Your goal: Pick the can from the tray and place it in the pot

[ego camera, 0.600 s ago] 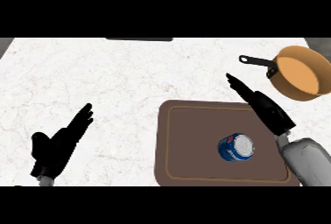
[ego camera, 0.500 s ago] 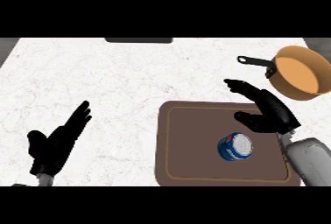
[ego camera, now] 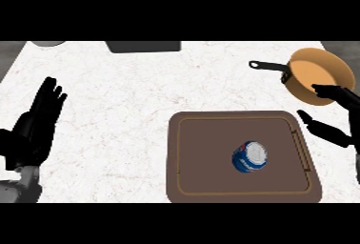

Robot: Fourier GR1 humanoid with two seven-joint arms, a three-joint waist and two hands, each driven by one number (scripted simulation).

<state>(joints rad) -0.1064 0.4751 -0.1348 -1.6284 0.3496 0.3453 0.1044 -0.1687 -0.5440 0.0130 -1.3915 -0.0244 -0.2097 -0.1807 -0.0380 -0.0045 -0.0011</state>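
One white marbled counter [ego camera: 126, 95] carries a brown tray [ego camera: 204, 186] at five o'clock and an orange pot [ego camera: 320, 71] at two o'clock. Left hand [ego camera: 34, 128] rests at nine o'clock, fingers straight and released; right hand [ego camera: 327, 131], at three o'clock, is spread and grasps nothing. Blue-and-white can [ego camera: 249, 157] lies inside the tray, toward three o'clock of its middle.

counter: white marble, faint reddish veins [ego camera: 126, 95]
far edge: dark grey block [ego camera: 143, 46], pale grey round object [ego camera: 48, 43]
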